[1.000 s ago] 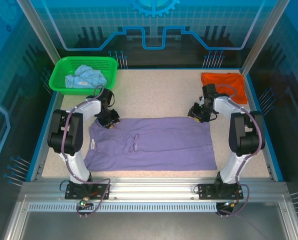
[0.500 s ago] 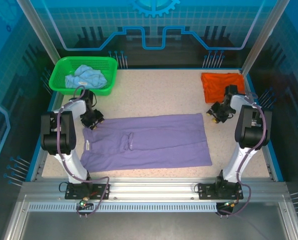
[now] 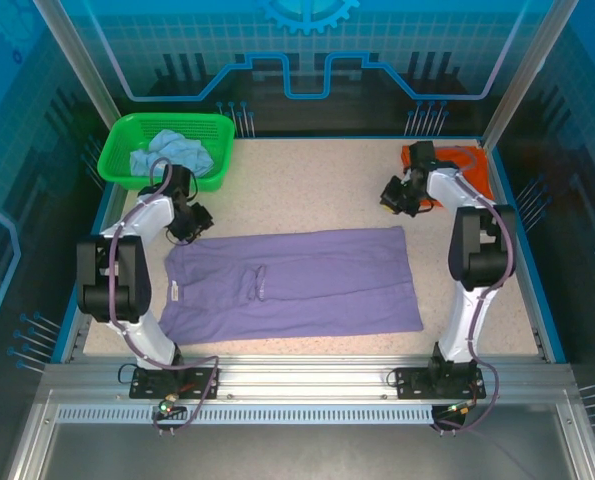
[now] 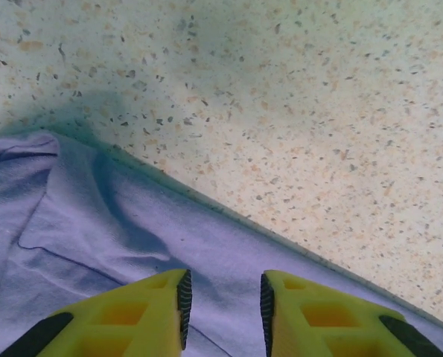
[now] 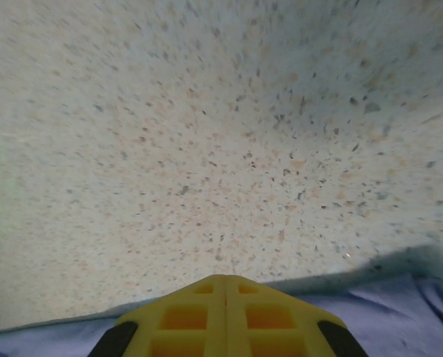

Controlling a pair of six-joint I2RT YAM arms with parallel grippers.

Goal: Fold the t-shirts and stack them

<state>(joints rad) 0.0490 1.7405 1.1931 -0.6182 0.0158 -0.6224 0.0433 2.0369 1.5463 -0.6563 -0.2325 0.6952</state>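
lavender shirt flat, centre | orange shirt folded, far-right | blue shirt bunched in basket

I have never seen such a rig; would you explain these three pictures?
Two robot arms are bolted at the near edge of a speckled table. One picture looks down from above; the other two come from cameras on each wrist. A lavender cloth t-shirt lies spread flat. A light blue t-shirt sits in a green plastic basket at the far left, and an orange t-shirt lies at the far right. The left end effector is open over the lavender shirt's edge; the right end effector is shut, empty, over the table.
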